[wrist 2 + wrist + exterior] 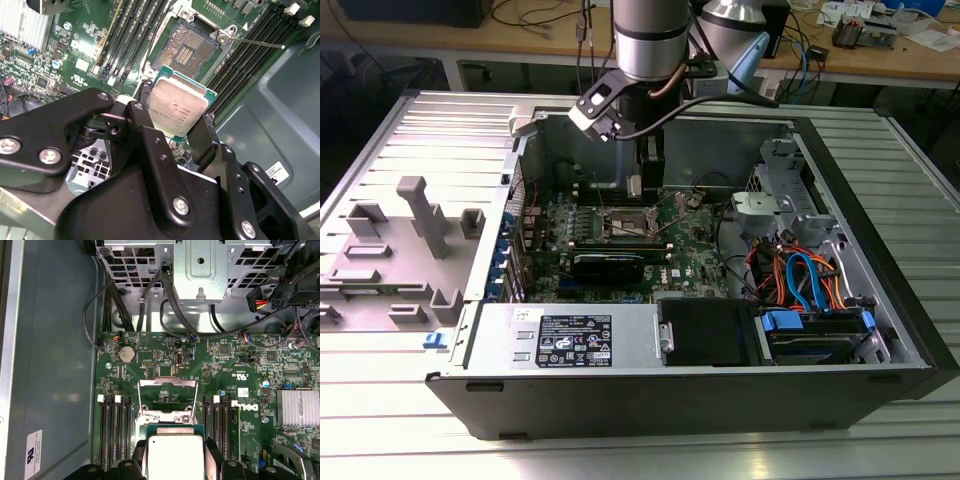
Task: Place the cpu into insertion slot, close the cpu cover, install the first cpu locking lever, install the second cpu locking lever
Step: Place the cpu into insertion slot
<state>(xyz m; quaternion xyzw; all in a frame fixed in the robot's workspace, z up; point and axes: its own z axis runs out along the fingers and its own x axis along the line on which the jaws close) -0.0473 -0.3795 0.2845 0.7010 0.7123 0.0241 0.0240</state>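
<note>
- Chip (177,107) is clamped by its edges in your gripper (172,125), hanging close above the open socket (186,52).
- Lower it tilted or off-centre and you may scar the socket or catch the raised cover (168,383).

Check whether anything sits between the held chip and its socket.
Nothing visible does. The end effector holds the chip above the open socket, whose pins lie bare; the cover is flipped up, clear of it.
</note>
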